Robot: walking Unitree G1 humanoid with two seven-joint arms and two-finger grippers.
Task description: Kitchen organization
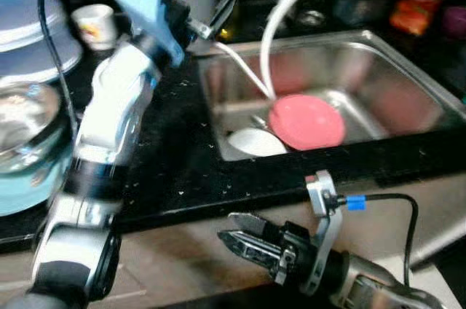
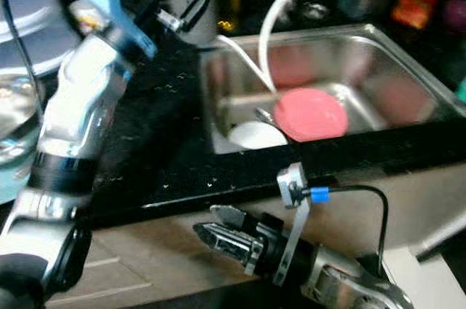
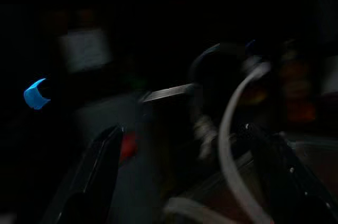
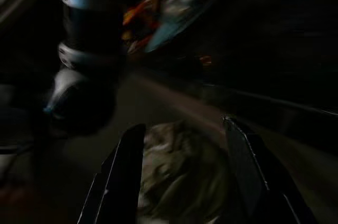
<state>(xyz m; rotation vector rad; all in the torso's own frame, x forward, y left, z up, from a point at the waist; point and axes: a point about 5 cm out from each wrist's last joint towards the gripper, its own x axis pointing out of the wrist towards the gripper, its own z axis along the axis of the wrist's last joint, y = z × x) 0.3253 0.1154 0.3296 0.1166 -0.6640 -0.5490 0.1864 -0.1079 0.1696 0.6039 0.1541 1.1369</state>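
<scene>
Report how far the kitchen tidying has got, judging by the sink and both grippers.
Done: nothing clearly finished. The pink plate and a white dish lie in the steel sink, with a white hose trailing in.
In hand: nothing held. The left gripper is open, raised over the black counter beside the sink. The right gripper is open, low in front of the counter edge.
Left: the dishes.

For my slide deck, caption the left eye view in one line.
Left gripper raised open beside the steel sink holding a round pink plate; right gripper low.
</scene>
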